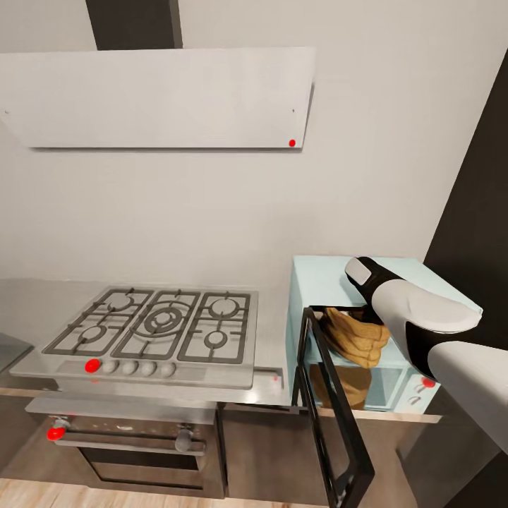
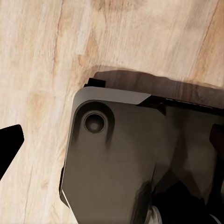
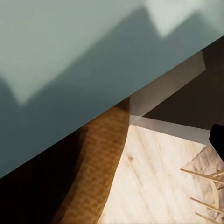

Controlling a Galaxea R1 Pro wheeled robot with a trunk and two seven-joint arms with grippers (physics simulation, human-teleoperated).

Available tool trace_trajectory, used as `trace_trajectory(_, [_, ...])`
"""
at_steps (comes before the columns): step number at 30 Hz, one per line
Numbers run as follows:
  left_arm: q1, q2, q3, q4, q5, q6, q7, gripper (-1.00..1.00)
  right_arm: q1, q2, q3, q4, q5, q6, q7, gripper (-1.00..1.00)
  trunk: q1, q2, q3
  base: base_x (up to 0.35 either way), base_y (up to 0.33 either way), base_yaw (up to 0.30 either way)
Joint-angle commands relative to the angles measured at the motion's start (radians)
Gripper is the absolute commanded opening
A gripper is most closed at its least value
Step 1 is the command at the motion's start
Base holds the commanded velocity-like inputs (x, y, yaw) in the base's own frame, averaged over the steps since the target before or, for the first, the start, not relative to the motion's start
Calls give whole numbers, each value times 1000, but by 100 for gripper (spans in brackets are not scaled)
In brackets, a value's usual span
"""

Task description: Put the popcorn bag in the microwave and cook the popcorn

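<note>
One popcorn bag (image 1: 356, 337) sits at the mouth of the microwave (image 1: 321, 281), door (image 1: 326, 416) swung wide to admit it, right arm (image 1: 423, 321) reaching in; claw state of either gripper cannot be told.

Tan burlap popcorn bag (image 1: 356, 337) slumped at mouth of pale-blue microwave (image 1: 317, 282), door (image 1: 326, 416) swung open; microwave sits on grey countertop (image 1: 268, 381), kitchen corner.

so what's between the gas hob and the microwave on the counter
In the head view, a bare strip of grey countertop separates the hob from the microwave; the microwave's open door swings out in front of it.
</note>
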Motion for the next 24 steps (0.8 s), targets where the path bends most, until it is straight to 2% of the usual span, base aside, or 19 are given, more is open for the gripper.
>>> trace_trajectory(1, [0, -1, 4, -3, 2, 6, 1, 100, -31, 0, 28, -2, 17, -72, -5, 100, 1, -1, -2, -9, 0, 0])
trace_trajectory(7, [0, -1, 4, -3, 2, 6, 1, 100, -29, 0, 28, -2, 17, -72, -5, 100, 1, -1, -2, -183, 0, 0])
trace_trajectory(17, [0, 1, 4, -3, 2, 6, 1, 100, -39, 1, 26, -2, 16, -72, -6, 100, 1, -1, -2, -11, 0, 0])
trace_trajectory(24, [0, 0, 4, -3, 2, 6, 1, 100, -75, 3, 26, -4, 16, -57, -8, 100, 1, -1, -2, 0, 0, 0])
